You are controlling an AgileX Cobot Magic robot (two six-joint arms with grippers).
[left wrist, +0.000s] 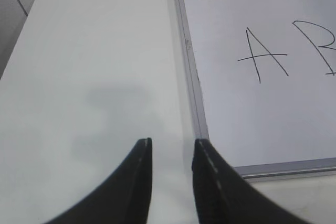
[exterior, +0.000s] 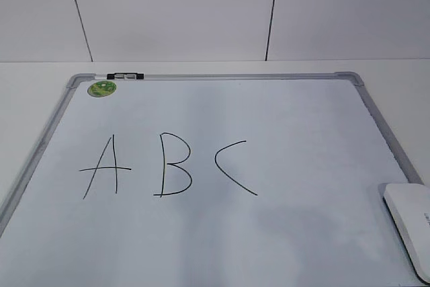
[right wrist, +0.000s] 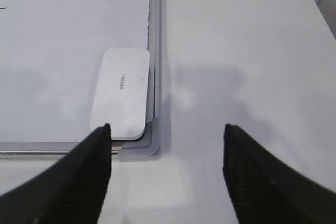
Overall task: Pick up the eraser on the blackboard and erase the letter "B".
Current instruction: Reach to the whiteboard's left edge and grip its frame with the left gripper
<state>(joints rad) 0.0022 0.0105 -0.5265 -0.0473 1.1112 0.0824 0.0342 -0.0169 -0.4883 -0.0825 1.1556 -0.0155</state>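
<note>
The blackboard [exterior: 282, 132] is a white dry-erase board with a grey frame lying flat on the table. It bears a black "A" [exterior: 102, 166], the letter "B" [exterior: 173, 166] in the middle, and a "C" [exterior: 234, 167]. The white eraser [exterior: 411, 223] lies at the board's near right corner; it also shows in the right wrist view [right wrist: 121, 93]. My right gripper [right wrist: 167, 139] is open and empty, above the table just off that corner. My left gripper [left wrist: 172, 148] is open and empty beside the board's left frame. Neither arm shows in the exterior view.
A green round magnet [exterior: 102, 88] sits at the board's far left corner, with a small black-and-silver marker [exterior: 125, 75] on the frame beside it. White table [left wrist: 94, 77] surrounds the board. A tiled wall stands behind.
</note>
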